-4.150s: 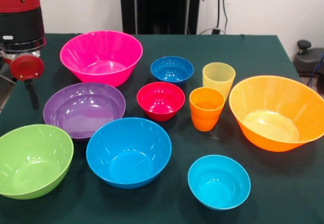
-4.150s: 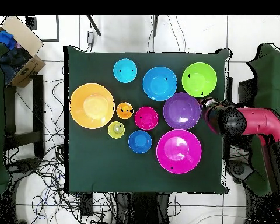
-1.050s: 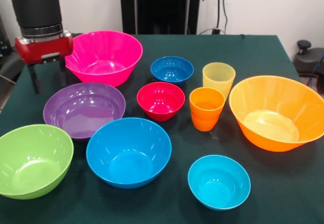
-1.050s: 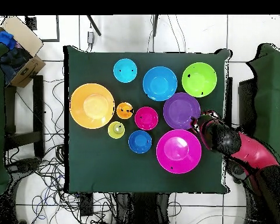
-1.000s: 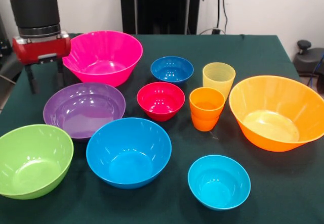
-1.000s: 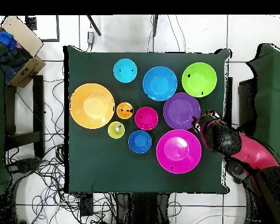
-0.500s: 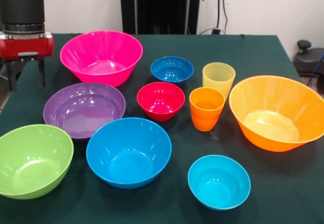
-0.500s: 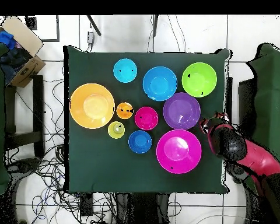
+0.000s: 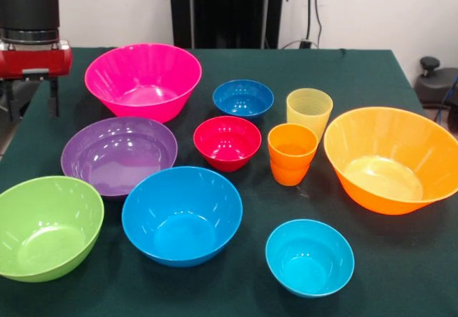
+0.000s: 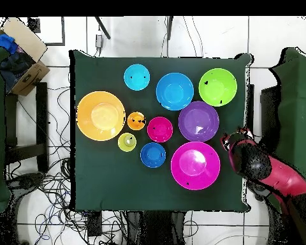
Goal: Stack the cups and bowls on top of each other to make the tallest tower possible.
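Note:
All bowls and cups stand apart on the green table, none nested. In the front view the large pink bowl (image 9: 143, 81) is far left, with purple (image 9: 119, 154), lime green (image 9: 46, 225) and sky blue (image 9: 182, 215) bowls nearer. Red (image 9: 227, 142), dark blue (image 9: 243, 98) and cyan (image 9: 309, 256) small bowls, the yellow cup (image 9: 309, 111), the orange cup (image 9: 292, 152) and the large orange bowl (image 9: 390, 158) lie to the right. My gripper (image 9: 32, 106) hangs open and empty at the table's left edge, beside the pink bowl. Overhead, the gripper (image 10: 237, 135) is right of the pink bowl (image 10: 195, 165).
The dark green cloth table (image 9: 358, 74) ends just under the gripper. Overhead, a cardboard box (image 10: 18, 54) sits off the table's top left, and cables lie on the floor around the table.
The gripper has moved away from the pink bowl's side toward the table's edge, and stays open. No bowl or cup has moved.

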You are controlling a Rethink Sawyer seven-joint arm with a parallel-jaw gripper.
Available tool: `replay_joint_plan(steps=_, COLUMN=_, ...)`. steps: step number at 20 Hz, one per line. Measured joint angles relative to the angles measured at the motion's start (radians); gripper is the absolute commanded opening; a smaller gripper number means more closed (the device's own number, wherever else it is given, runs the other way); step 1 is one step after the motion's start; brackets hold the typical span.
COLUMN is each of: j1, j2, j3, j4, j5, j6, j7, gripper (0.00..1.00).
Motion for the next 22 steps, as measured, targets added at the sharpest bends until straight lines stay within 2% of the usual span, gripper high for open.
replay_joint_plan(steps=5, j1=0.045, j2=-0.021, j3=-0.046, j4=0.046, j5=0.032, j6=0.003, j7=0.034, gripper=1.0)
replay_joint_plan(steps=9, j1=0.067, j2=-0.051, j3=-0.056, j4=0.128, j5=0.107, j6=0.05, j7=0.096, gripper=1.0)
replay_joint_plan(steps=12, j1=0.056, j2=-0.069, j3=-0.053, j4=0.191, j5=0.145, j6=0.091, j7=0.137, gripper=1.0)
replay_joint_plan(steps=15, j1=0.041, j2=-0.069, j3=-0.053, j4=0.235, j5=0.149, j6=0.104, j7=0.162, gripper=1.0)
replay_joint_plan(steps=22, j1=-0.009, j2=-0.019, j3=-0.041, j4=0.248, j5=0.149, j6=0.104, j7=0.164, gripper=1.0)
